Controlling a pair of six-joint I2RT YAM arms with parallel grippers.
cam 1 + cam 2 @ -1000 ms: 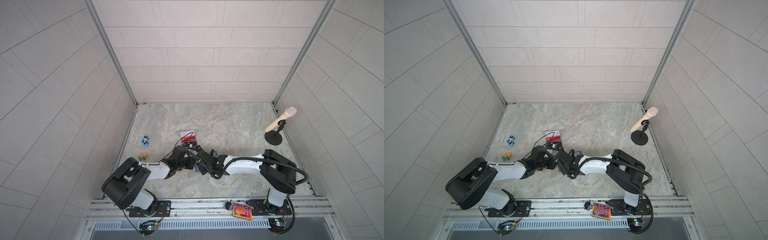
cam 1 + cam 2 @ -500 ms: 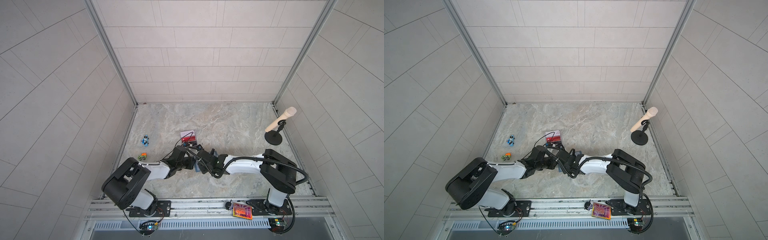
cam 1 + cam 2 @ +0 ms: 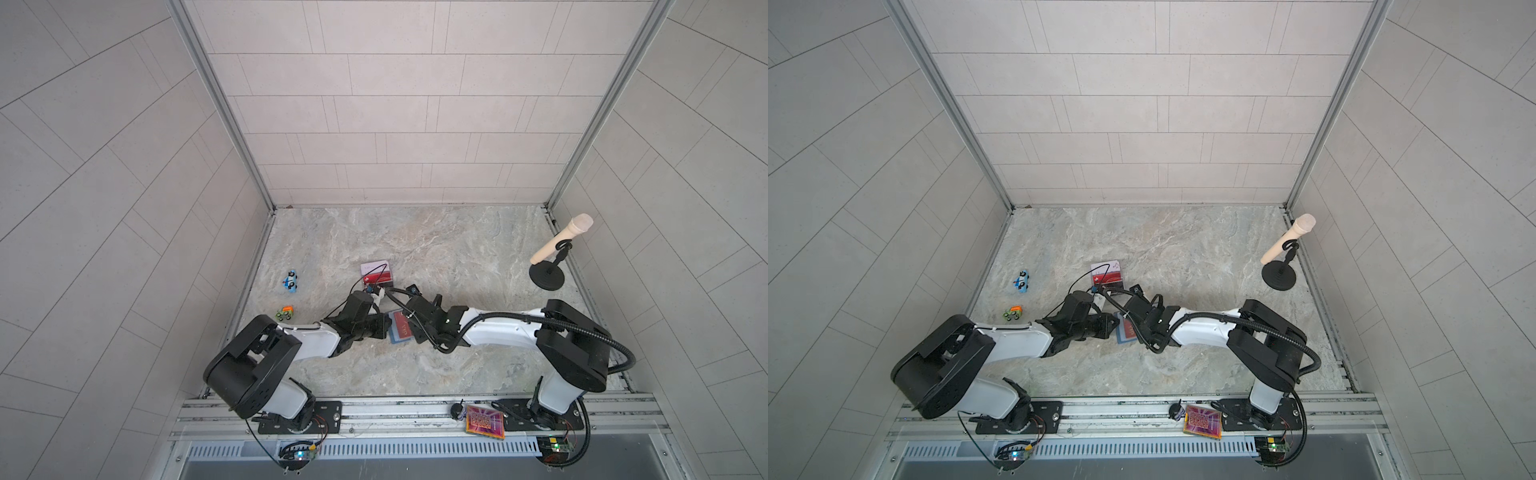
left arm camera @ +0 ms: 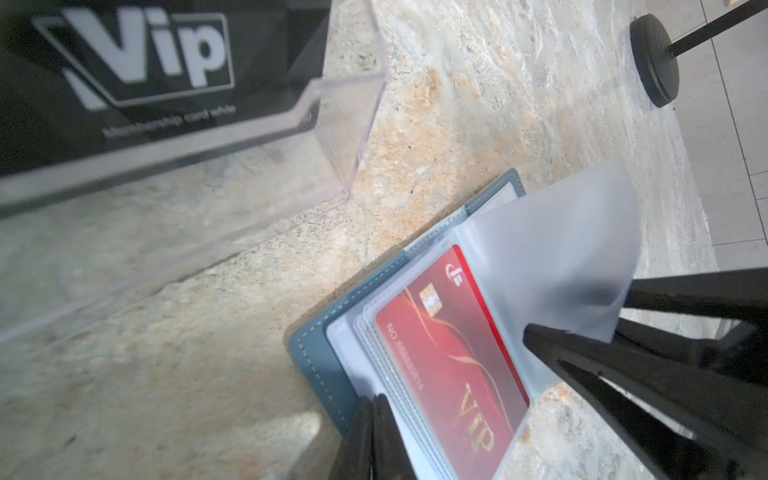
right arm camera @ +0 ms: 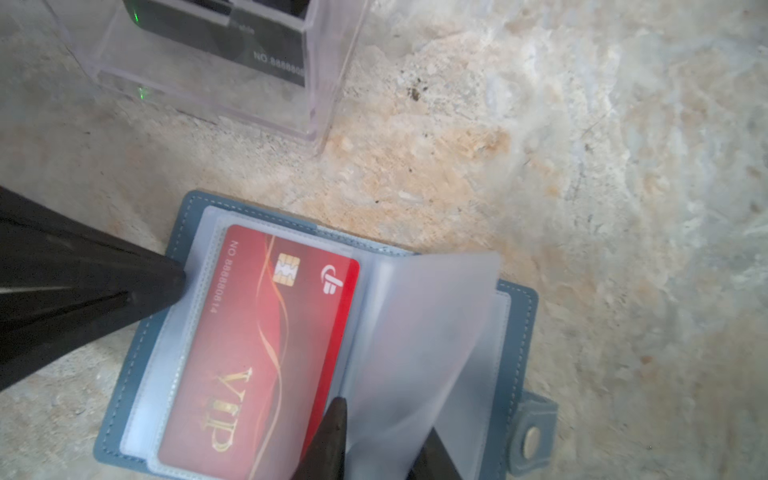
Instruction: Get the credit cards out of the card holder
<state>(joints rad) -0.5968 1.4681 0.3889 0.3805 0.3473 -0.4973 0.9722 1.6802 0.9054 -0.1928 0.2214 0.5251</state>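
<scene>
Two grippers work at the open card holder (image 5: 519, 316), which lies flat on the stone-pattern tabletop (image 5: 582, 166) just in front of the clear acrylic stand (image 4: 340, 124). Change over the last second: the right gripper (image 5: 384, 415) has narrowed its jaws about one frosted sleeve leaf (image 5: 428, 324); in both top views the right arm has moved to the right, while the left arm has stayed still. Its fingertips stand partly apart, one on each side of the raised leaf. A gap remains between them, so a firm pinch is probably not yet made. The left gripper (image 4: 372, 399) is fully closed and holds nothing; its tips are set on the outer edge of the sleeve stack, pinning the holder down. Result: the red VIP card (image 5: 257, 340) is uncovered but sits wholly inside its pocket. A dark Vip card (image 4: 124, 62) stands in the acrylic stand. Extraction of the red card is the outstanding step.
</scene>
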